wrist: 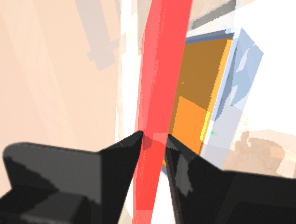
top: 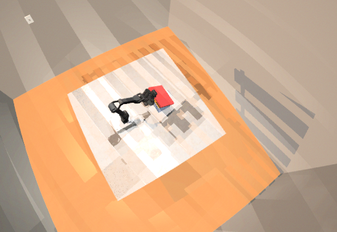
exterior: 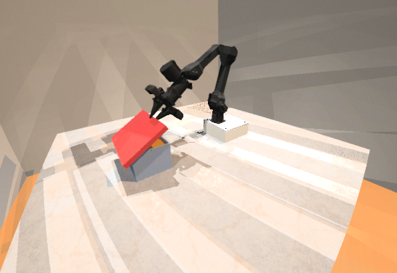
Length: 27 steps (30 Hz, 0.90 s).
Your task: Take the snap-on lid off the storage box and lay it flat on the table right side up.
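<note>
So the box [top: 162,109] [exterior: 153,161] [wrist: 243,75] is left sitting on the counter [top: 147,154] [exterior: 217,199] [wrist: 272,117], with orange showing inside, and the red lid [top: 163,96] [exterior: 139,139] [wrist: 162,75] is held tilted over it, its raised edge pinched in the gripper [top: 154,96] [exterior: 153,117] [wrist: 154,136]. Farther back, the gripper's carried by the black arm [top: 127,100] [exterior: 223,74], which is mounted on a white base [exterior: 235,132]. Lid's not laid on the counter yet, fwiw.

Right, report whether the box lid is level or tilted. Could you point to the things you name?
Tilted: the red lid [top: 163,96] [exterior: 137,139] [wrist: 162,75] slopes, its pincer-side [exterior: 153,116] [wrist: 155,136] edge raised.
</note>
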Motion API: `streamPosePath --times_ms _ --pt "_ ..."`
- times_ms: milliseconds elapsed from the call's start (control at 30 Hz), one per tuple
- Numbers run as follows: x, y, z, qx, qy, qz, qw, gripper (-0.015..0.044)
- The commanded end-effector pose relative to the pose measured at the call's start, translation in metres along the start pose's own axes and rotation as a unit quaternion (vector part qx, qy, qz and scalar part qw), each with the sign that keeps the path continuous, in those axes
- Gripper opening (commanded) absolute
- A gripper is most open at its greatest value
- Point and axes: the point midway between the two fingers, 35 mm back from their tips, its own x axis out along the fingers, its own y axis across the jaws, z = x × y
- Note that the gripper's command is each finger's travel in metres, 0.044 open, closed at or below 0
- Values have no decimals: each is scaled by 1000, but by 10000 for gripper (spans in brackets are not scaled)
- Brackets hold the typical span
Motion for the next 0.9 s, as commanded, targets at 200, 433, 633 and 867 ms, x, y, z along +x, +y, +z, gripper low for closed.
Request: streamPosePath --times_ms 200,433,633,867 --pt "-1 19 0 -1 1 3 1000 0" --pt "-1 31 -1 -1 1 4 1000 0" --pt "-3 40 -1 -2 1 4 1000 0" --pt "-7 49 -1 -2 1 4 1000 0"
